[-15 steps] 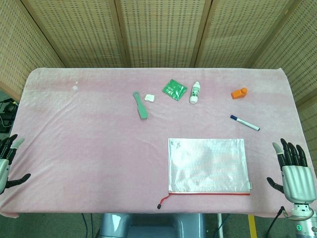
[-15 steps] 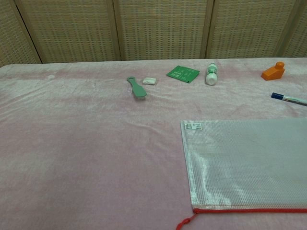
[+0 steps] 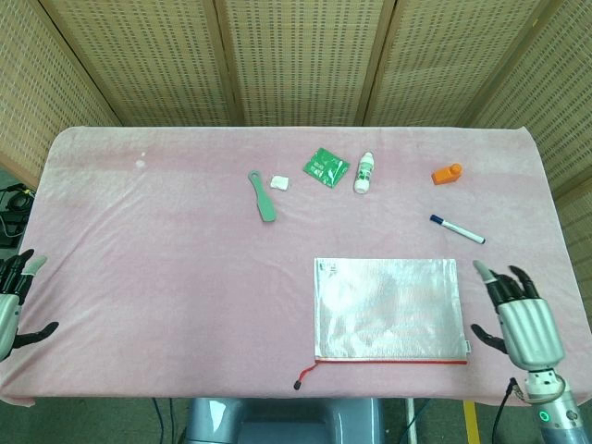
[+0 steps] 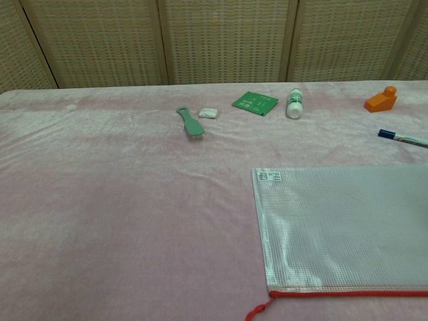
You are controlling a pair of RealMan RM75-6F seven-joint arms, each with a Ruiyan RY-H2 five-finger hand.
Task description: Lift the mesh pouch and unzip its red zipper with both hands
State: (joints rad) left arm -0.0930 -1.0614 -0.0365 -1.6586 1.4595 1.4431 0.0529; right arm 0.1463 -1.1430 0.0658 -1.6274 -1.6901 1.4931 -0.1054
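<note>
Since a moment ago the right hand [image 3: 523,319] has slid inward, fingers spread and empty, just beside the flat silvery mesh pouch [image 3: 387,308] with its red zipper [image 3: 393,362] nearest the robot. Left hand [image 3: 13,301] waits released, well apart. Thin pouch may slip on the pink plush surface [image 3: 166,250]; woven screens behind.
</note>
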